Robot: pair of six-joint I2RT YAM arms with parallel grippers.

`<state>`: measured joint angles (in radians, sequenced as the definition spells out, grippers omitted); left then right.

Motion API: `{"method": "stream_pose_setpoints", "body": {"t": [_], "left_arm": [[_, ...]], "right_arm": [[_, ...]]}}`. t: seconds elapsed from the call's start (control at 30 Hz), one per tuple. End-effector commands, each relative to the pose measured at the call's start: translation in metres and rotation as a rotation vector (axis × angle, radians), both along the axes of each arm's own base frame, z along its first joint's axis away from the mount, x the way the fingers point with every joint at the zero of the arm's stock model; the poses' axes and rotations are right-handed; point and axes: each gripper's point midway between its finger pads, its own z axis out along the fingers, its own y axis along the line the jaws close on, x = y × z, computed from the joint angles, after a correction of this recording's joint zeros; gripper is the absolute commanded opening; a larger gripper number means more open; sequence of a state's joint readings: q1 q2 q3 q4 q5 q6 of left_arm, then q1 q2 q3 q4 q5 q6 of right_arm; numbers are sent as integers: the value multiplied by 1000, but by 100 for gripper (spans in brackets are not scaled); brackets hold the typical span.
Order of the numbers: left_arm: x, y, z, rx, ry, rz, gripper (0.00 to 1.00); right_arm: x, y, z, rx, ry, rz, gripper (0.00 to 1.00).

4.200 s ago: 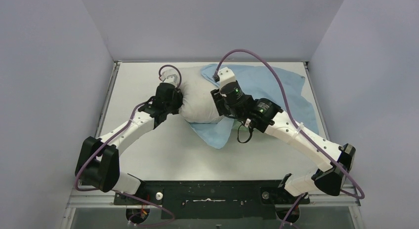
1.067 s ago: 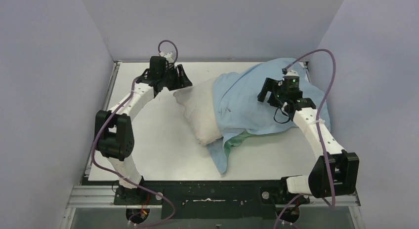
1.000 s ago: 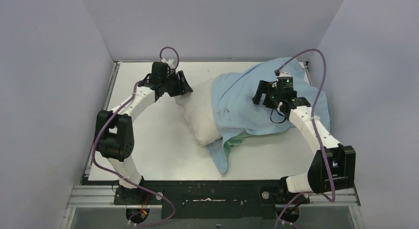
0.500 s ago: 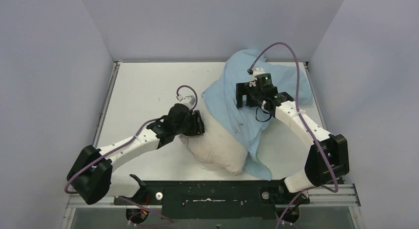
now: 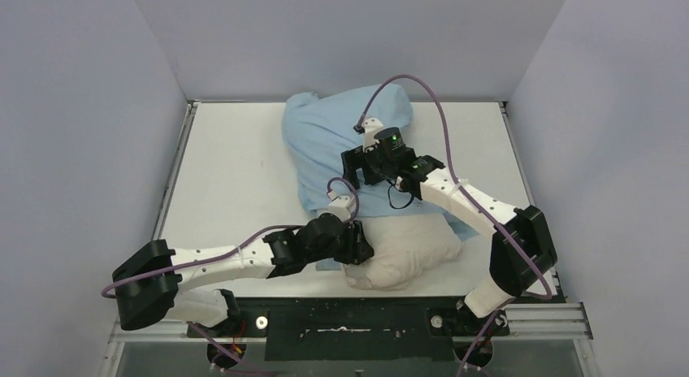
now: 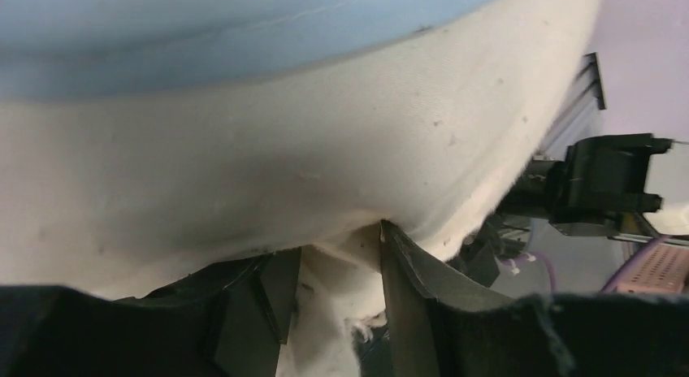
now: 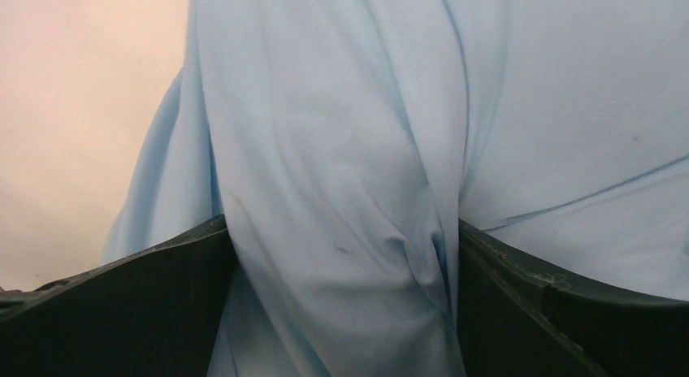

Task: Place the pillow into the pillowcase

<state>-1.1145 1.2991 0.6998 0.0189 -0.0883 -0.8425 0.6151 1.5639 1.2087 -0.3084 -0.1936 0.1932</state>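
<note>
My left gripper [image 6: 337, 267] is pinched shut on a small fold of the pillow [image 5: 406, 251], the off-white cloth squeezed between both fingers. That arm lies low and stretched along the near edge of the table [image 5: 227, 174], running from about 7 o'clock in toward 6, and its gripper meets the pillow's left end.

My right gripper [image 7: 341, 231] stands wide, with a thick bunch of the pillowcase [image 5: 325, 141] filling the gap and pressing on both fingers. The right arm bends up from 5 o'clock, elbow out at 4, forearm reaching toward the centre.

The pillowcase shows its plain light blue face and spreads from the centre up to 12 o'clock. Its near edge lies over the far side of the pillow. I cannot tell whether that part is inside the sack or only under it. The pillow's near half is bare at 6 o'clock, and my right forearm crosses above its right end.
</note>
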Motion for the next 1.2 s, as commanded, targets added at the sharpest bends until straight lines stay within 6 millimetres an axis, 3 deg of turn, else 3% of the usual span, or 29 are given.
{"method": "stream_pose_setpoints", "body": {"t": [0.0, 0.13, 0.2, 0.3, 0.47, 0.53, 0.67, 0.87, 1.0, 1.07, 1.17], "left_arm": [[27, -30, 43, -170, -131, 57, 40], [42, -35, 65, -109, -227, -2, 42], [49, -30, 78, -92, -255, -2, 44], [59, -13, 92, -72, -276, 9, 45], [69, 27, 93, -1, -235, 45, 45], [69, 40, 92, 6, -221, 52, 45], [72, 64, 86, 45, -216, 76, 45], [111, 110, 70, 161, -255, 153, 44], [138, 121, 52, 242, -287, 113, 42], [149, 117, 49, 246, -296, 93, 42], [165, 109, 42, 269, -321, 67, 42]], "right_arm": [[-25, 39, -4, 64, 97, 136, 94], [16, -9, 18, -19, 84, -122, 92], [23, -41, 32, -43, 90, -262, 93], [15, -84, 54, -53, 62, -447, 94], [-25, -125, 86, 75, 36, -648, 95], [-43, -129, 87, 140, 65, -682, 93], [-80, -113, 80, 226, 132, -590, 87], [-115, -103, 44, 233, 205, -555, 74], [-109, -69, 28, 355, 189, -442, 61], [-98, -77, 16, 301, 139, -474, 53], [-78, -104, 3, 163, 66, -557, 39]]}}
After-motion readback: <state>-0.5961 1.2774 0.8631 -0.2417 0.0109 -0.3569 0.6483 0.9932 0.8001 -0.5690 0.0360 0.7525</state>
